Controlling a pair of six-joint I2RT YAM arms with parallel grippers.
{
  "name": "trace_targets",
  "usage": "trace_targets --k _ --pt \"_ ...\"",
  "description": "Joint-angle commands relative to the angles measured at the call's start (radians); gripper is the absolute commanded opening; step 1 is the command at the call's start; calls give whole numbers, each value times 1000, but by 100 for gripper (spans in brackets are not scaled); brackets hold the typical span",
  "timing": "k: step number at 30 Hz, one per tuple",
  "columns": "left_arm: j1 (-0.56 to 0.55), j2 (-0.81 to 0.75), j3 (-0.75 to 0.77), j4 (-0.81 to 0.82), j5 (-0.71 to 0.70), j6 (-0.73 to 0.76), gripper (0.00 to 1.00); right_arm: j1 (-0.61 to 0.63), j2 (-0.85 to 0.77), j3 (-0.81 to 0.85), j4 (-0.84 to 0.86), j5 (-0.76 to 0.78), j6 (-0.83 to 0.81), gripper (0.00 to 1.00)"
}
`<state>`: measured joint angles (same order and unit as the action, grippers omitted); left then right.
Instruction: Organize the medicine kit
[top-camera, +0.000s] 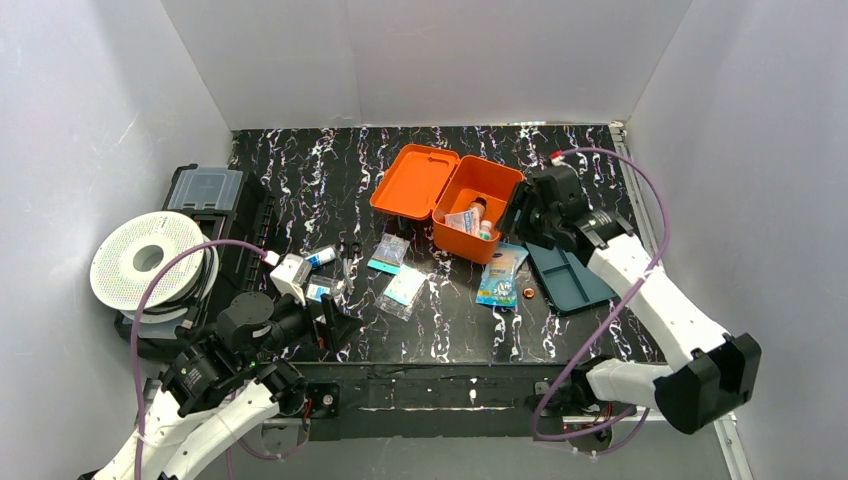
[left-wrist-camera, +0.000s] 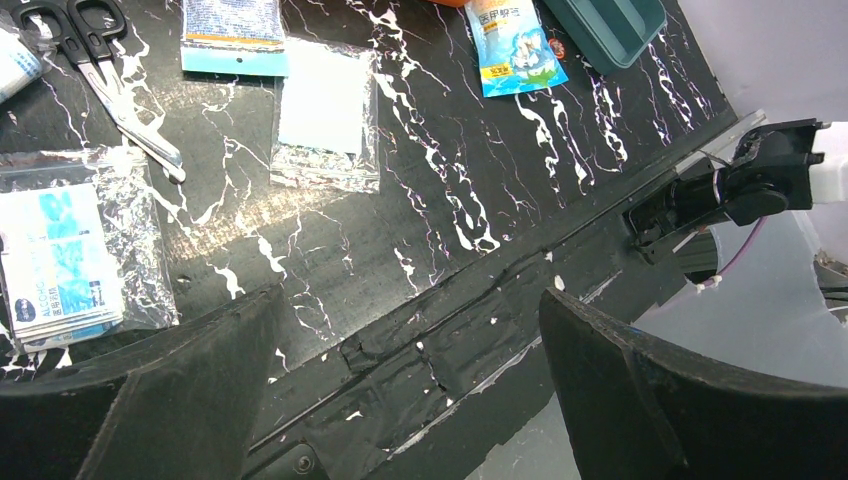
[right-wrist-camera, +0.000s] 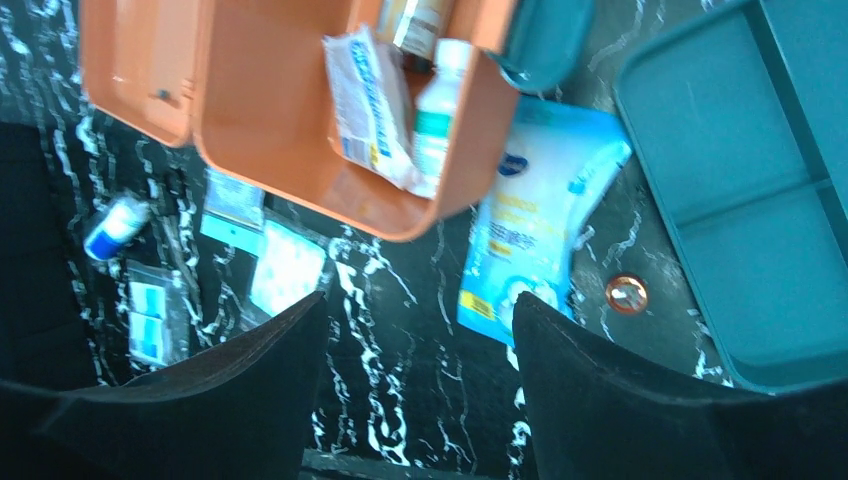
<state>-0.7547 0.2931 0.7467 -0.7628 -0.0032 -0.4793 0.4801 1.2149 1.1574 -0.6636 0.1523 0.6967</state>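
**Medicine kit (top-camera: 490, 178) open right of centre, both grippers empty**

In the top view the medicine kit is seen toward the far side of the table (top-camera: 300, 190), its lid (top-camera: 410, 180) laid back to the left. Both there and in the right wrist view are its contents made out: a white bottle (right-wrist-camera: 435, 120) and a packet (right-wrist-camera: 365, 100). The right gripper (right-wrist-camera: 420, 300) is held spread just beside the kit, nothing between the fingers. The left gripper (left-wrist-camera: 408, 300) is spread and empty above the table's near edge; scissors (left-wrist-camera: 100, 70) are shown plainly in its view. A teal tray (top-camera: 570, 275) lies just beside the kit, near the right edge. Bare table is left before the blue pouch (top-camera: 500, 275).
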Motion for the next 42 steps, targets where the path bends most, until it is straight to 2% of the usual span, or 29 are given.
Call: trace_targets --k 1,11,22,34,36,39,42 --pt "0 16 -5 10 3 11 100 -1 -81 -124 29 59 11 76" --pt "0 27 -5 8 3 10 99 -4 -36 -317 180 38 109 80" --pt "-1 30 -3 6 3 9 100 -29 126 -325 271 25 128 76" --pt "-1 42 -3 7 3 13 100 -52 230 -373 346 17 152 71" --pt "0 46 -3 7 3 13 99 -53 245 -376 354 12 153 68" --pt "0 50 -3 7 3 12 99 -54 252 -383 366 5 154 59" --pt "0 51 -1 6 3 13 99 -54 256 -385 366 5 149 43"
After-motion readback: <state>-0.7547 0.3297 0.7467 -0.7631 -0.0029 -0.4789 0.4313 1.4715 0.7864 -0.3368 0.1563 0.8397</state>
